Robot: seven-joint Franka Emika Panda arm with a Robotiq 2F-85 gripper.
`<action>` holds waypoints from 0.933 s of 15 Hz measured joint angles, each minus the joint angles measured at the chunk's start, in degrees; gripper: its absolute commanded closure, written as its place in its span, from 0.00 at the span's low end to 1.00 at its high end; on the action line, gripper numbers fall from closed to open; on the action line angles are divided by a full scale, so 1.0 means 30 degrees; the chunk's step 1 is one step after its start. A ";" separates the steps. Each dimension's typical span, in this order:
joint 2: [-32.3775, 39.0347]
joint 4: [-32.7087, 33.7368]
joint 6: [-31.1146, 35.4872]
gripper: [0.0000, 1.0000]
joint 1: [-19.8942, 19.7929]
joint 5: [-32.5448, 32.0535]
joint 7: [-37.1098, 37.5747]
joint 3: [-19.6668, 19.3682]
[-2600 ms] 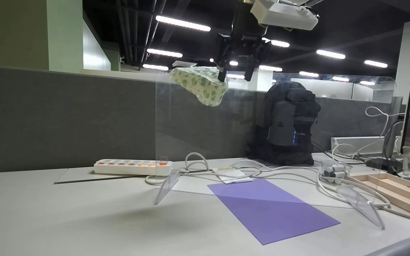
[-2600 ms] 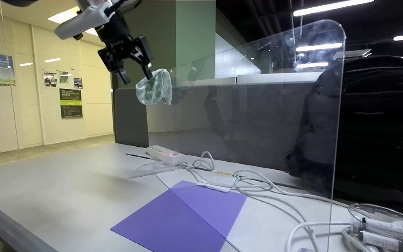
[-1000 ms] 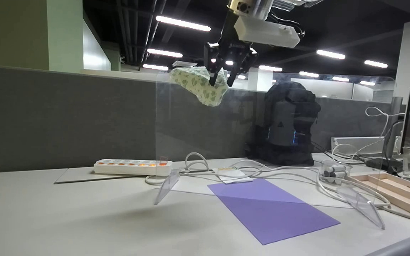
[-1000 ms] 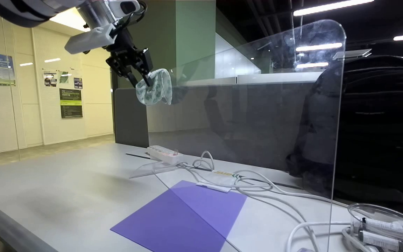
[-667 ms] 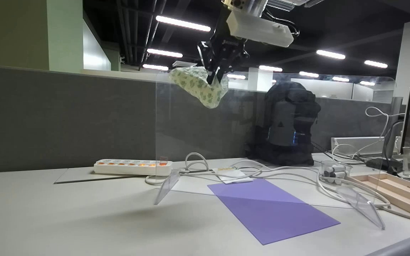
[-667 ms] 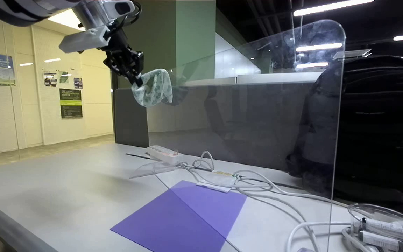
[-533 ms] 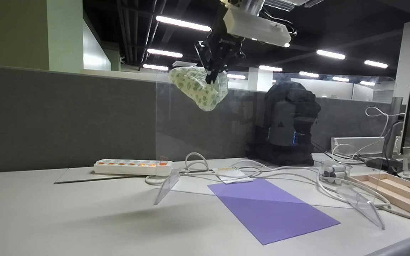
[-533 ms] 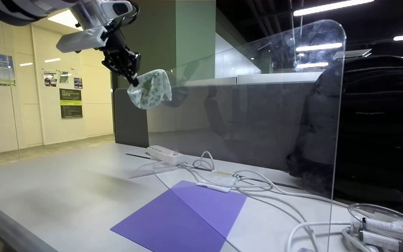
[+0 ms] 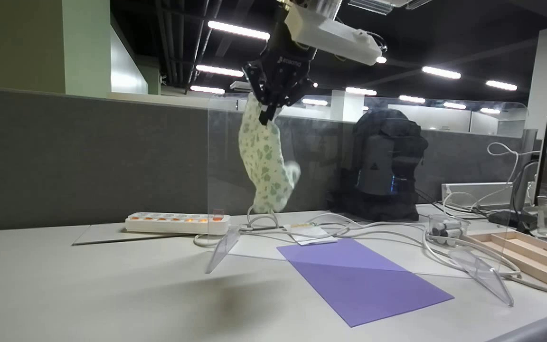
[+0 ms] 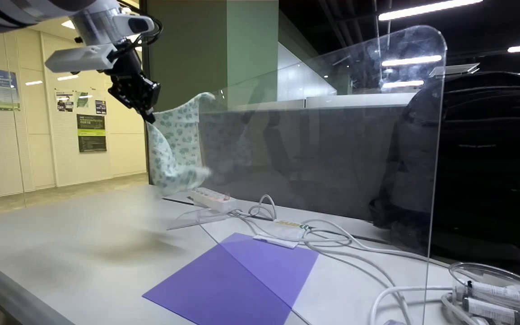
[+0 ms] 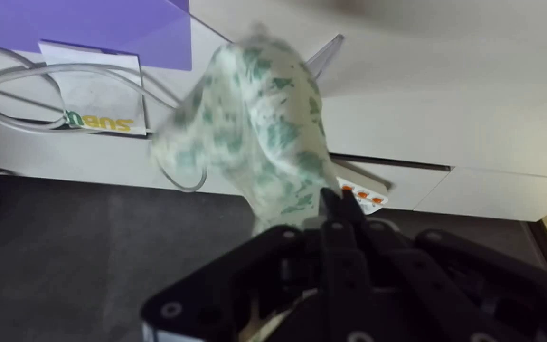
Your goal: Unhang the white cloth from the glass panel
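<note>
The pale cloth (image 9: 261, 156) is printed all over with scattered green motifs. The black gripper (image 9: 266, 116) is marked with white lettering. Solid purple is shown by the sheet (image 9: 368, 289) on the off-white table (image 9: 64, 294), dark grey by the far partition (image 9: 88, 161). At the right, a black backpack (image 9: 401, 130) and light tan tray (image 9: 530, 252) are seen. At left, the white power strip (image 9: 176, 227) is dotted with orange switches (image 11: 362, 194). The white paper packet (image 11: 102, 95) is lettered in yellow and green.

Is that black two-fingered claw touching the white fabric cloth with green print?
Touching: in an exterior view, the black claw pinches the white cloth, which stretches from its closed tips.
</note>
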 measured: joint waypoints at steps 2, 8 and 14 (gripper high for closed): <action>0.0229 -0.0233 -0.0082 1.00 0.0263 -0.0012 -0.0017 0.0047; 0.1251 -0.0372 0.0113 1.00 -0.0054 -0.0591 0.0008 0.0775; 0.2240 -0.0366 0.0060 0.48 -0.1300 -0.1519 0.0152 0.2171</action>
